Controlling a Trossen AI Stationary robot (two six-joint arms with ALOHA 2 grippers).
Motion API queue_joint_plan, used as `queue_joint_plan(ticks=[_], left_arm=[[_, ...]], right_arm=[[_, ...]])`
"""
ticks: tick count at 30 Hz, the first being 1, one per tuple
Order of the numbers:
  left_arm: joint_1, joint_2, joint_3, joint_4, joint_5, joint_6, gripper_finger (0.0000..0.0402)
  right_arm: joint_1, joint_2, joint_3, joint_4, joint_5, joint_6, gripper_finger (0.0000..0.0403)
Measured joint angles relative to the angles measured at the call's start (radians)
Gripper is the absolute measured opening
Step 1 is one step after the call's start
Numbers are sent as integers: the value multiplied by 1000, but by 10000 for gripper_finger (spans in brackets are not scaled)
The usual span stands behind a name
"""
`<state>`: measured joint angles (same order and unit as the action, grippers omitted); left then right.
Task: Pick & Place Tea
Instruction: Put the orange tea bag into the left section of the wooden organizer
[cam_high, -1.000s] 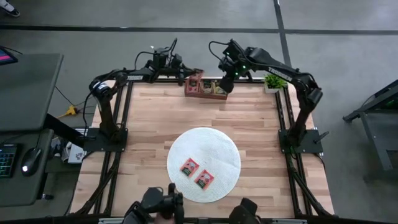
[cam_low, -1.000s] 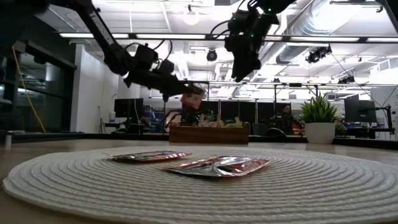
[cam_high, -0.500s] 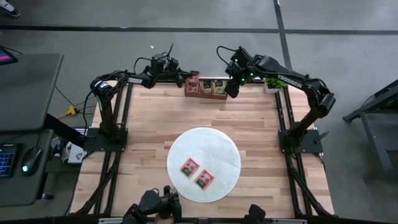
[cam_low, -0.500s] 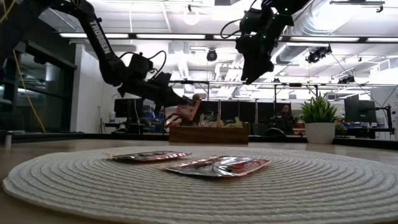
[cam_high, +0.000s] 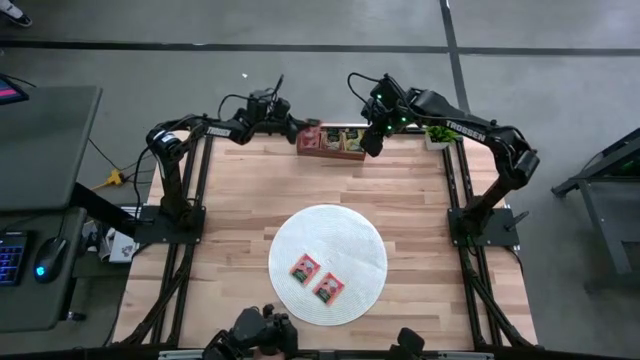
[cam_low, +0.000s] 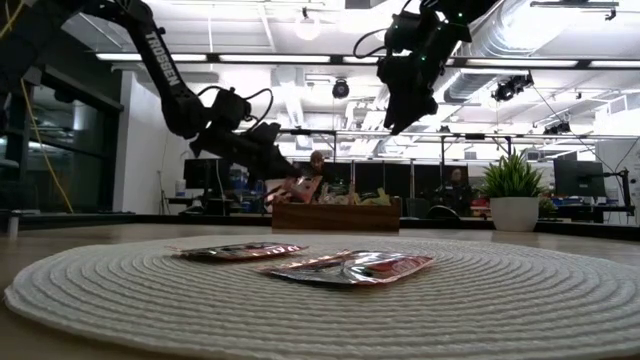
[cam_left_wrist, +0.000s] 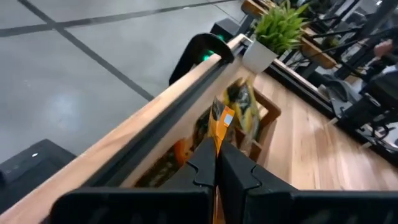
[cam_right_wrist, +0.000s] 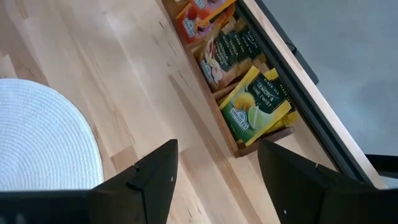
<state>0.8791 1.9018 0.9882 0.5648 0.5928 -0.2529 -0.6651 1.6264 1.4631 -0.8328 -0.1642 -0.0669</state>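
Left jaws (cam_left_wrist: 216, 163) pinching orange tea packet (cam_left_wrist: 222, 122), above wooden tray (cam_high: 331, 141)

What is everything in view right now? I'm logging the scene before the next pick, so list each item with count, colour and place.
Tea packets on mat: two, red, near side of the mat.
Tea packets in tray: several, yellow, green, orange.
Held packet: one, orange, in the left gripper.
Mat: one, white, round, table centre.
Tray: one, brown wood, far edge.
Plant: one, green, white pot, far right corner.
Left gripper: shut, at the tray.
Right gripper: open, above the tray.
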Motion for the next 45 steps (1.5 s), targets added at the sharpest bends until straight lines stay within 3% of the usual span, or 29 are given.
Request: queue_joint_plan(ticks=[5,15,20,24,28,34,39,45], left_arm=[[3,0,0,-7,-31,-7,16],[4,0,0,-6,-21,-7,122],[6,0,0,28,-17,6,141],[35,-4,22,120,96,12,142],[56,-44,33,111,210,13,142],[27,-157,32,-100,256,150,143],[-47,-271,31,-409,170,343,143],[-195,-385,31,-710,-21,484,143]], right_arm=[[0,0,0,0,-1,0,218],[0,0,0,0,-2,-1,218],[0,0,0,0,-16,0,218],[15,0,1,-1,-42,-5,218],[38,0,2,-40,-53,-42,218],[62,0,2,-149,-54,-121,216],[100,0,-6,-137,-144,-183,214],[188,1,-74,-89,-233,-260,215]])
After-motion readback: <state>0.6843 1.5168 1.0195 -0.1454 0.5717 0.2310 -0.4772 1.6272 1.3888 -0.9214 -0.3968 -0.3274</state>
